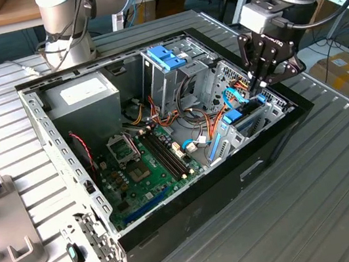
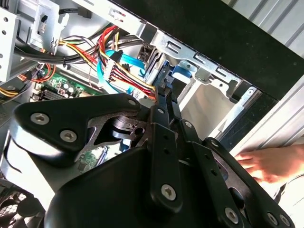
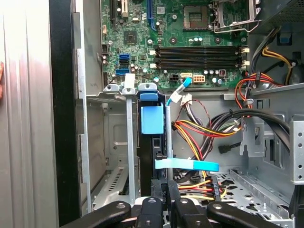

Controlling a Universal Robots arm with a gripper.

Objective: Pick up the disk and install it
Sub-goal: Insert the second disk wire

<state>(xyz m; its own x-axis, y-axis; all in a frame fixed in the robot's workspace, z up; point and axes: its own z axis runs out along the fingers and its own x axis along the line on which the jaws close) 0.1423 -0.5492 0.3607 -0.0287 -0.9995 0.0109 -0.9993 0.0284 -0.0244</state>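
Note:
The disk (image 3: 151,156) stands on edge in a metal drive bay (image 3: 111,142) at the case's side wall. It looks like a dark slab with a light-blue carrier rail and tab (image 3: 152,119). In the exterior view the disk (image 1: 247,118) sits low in the bay at the case's right end. My gripper (image 1: 258,86) hangs straight over it, fingers pointing down. In both wrist views the black fingers (image 3: 161,197) lie close together, with the gripper (image 2: 164,94) shut right at the disk's upper edge. Whether they press on it I cannot tell.
The open computer case (image 1: 194,211) lies on a ribbed metal table. Inside are a green motherboard (image 1: 141,166), a grey power supply (image 1: 82,95), a tall drive cage with a blue latch (image 1: 166,56) and cable bundles (image 3: 204,130). A person's hand (image 2: 266,164) rests outside the case wall.

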